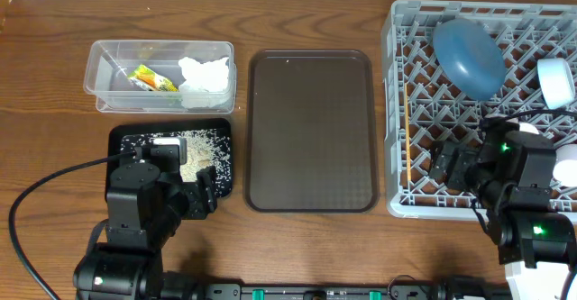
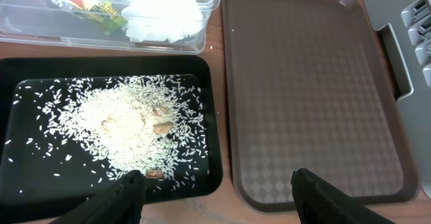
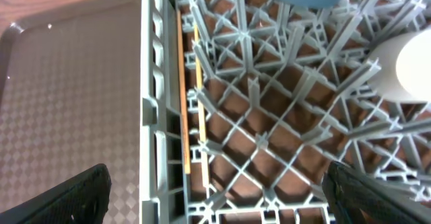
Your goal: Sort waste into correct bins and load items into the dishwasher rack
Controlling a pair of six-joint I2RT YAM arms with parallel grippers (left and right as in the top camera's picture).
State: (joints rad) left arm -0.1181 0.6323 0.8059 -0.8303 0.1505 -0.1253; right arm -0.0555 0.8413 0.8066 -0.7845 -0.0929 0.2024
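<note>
The clear tub at back left holds the yellow-green wrapper and the white tissue; both also show in the left wrist view, wrapper and tissue. The black tray holds the rice scraps, a heap in the left wrist view. My left gripper is open and empty over the tray's near right corner. The grey rack holds the dark-blue plate, a pale cup and the chopsticks along its left wall. My right gripper is open and empty above the rack's near left corner.
The brown serving tray lies bare between the black tray and the rack; it shows in the left wrist view and the right wrist view. A black cable curls at the left. Another white item sits at the rack's right edge.
</note>
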